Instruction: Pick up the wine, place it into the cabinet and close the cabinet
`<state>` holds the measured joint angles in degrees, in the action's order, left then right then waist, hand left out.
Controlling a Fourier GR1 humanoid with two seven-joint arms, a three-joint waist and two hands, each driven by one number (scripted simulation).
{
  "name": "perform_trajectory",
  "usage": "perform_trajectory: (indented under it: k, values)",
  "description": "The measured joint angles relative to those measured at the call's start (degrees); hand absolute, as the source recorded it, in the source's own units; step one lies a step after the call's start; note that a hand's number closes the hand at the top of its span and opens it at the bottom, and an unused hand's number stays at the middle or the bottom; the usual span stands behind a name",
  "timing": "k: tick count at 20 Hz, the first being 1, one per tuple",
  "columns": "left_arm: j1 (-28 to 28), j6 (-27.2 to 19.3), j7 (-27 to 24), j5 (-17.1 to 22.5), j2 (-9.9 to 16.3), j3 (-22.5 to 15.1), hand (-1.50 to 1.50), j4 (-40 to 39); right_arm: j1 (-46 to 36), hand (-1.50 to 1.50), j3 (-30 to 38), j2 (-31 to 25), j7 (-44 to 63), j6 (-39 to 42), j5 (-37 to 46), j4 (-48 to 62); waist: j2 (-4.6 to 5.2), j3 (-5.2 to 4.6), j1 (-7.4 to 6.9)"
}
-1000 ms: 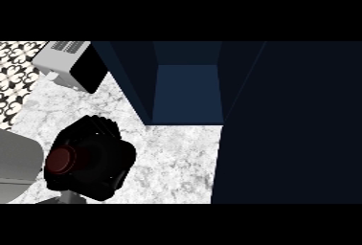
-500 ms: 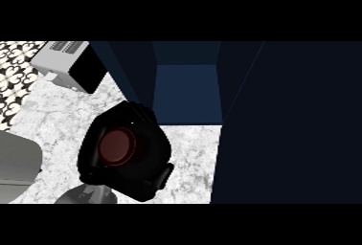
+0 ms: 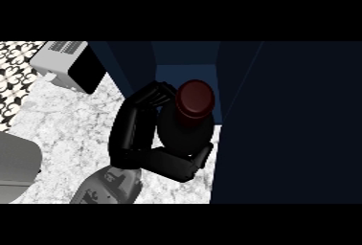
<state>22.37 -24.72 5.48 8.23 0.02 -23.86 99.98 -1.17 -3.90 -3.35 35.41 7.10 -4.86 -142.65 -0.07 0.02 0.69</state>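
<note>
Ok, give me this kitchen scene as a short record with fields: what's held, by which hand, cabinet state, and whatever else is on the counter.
held item: dark wine bottle with dark red cap
holder: black hand, fingers and thumb curled round the bottle; which hand, unclear
bottle position: at the cabinet opening, cap towards the camera
cabinet: dark blue cabinet, open, blue interior showing
counter: white marble counter
other: grey box-shaped appliance at upper left

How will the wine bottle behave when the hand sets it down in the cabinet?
The wine bottle looks rigid, smooth and dark, so it may slip in the left hand. It seems tall and narrow, so it could tip. Round-bodied, it would probably roll if laid down.
</note>
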Motion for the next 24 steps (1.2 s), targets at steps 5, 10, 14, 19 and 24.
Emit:
perform_trajectory:
  k: [5, 10, 14, 19, 24]
  values:
    - [6.14, -5.85, -0.78, 1.22, 0.0, -1.57, 1.5, -5.57, -2.13, -1.5, 0.23, -0.17, 1.56, -0.24, -0.36, 0.08, 0.03, -0.01, 0.12]
    - [10.67, -8.67, -2.08, 1.14, -0.01, -1.72, 1.5, -10.9, -3.93, -1.5, 2.52, -0.96, 2.46, 0.03, -0.79, 0.3, 0.06, -0.01, 0.05]
    - [10.65, -10.1, -3.02, 1.29, -0.01, -2.41, 1.5, -11.63, -4.32, -1.5, 1.78, -0.61, 3.68, -0.53, -0.86, 0.1, 0.0, -0.02, -0.06]
    - [10.54, -11.63, -6.61, 4.98, -0.01, -2.96, 1.5, -14.66, -4.09, -1.5, 1.56, -0.65, 3.88, -0.34, -0.88, -0.06, 0.04, -0.02, 0.07]
    - [8.87, -12.24, -13.8, 9.52, -0.01, -3.69, 1.5, -18.51, -3.69, -1.5, 2.08, -0.67, 3.04, 0.34, -1.05, 0.0, 0.09, -0.02, 0.19]
